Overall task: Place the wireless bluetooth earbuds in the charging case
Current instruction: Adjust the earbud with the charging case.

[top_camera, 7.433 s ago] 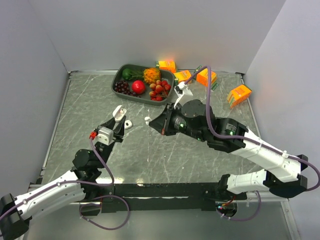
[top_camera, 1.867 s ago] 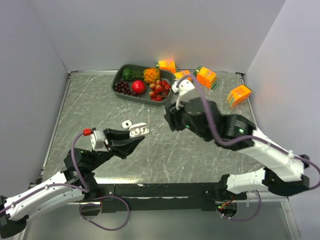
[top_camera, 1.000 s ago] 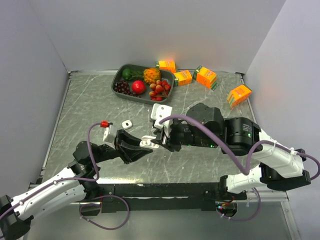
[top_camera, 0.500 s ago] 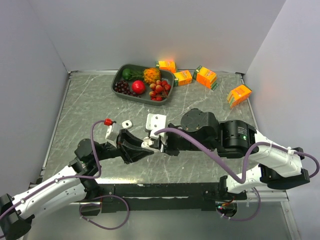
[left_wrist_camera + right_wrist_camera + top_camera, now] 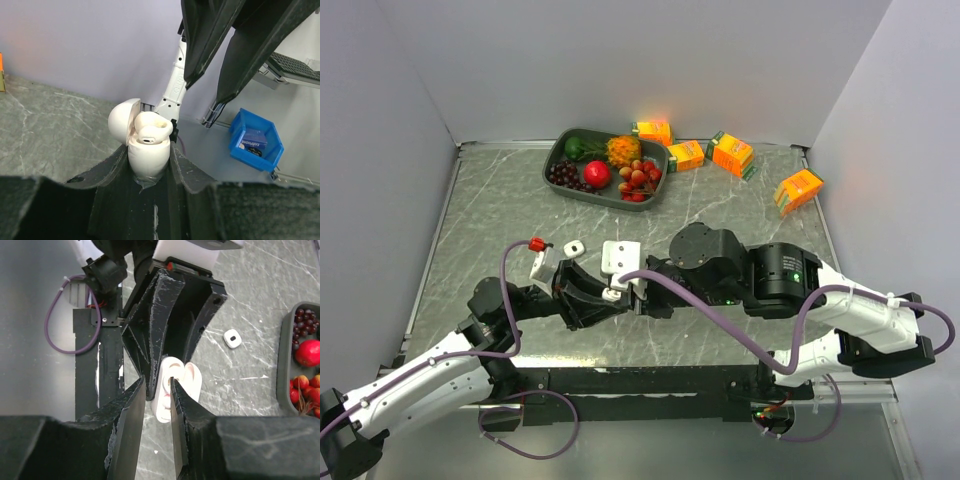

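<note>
One open charging case clamped in left hand; right hand narrow, empty, overhead; fruit tray behind.

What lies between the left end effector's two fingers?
An open case with an earbud seated in it, gripped at its base; the left wrist view shows it clearly.
</note>
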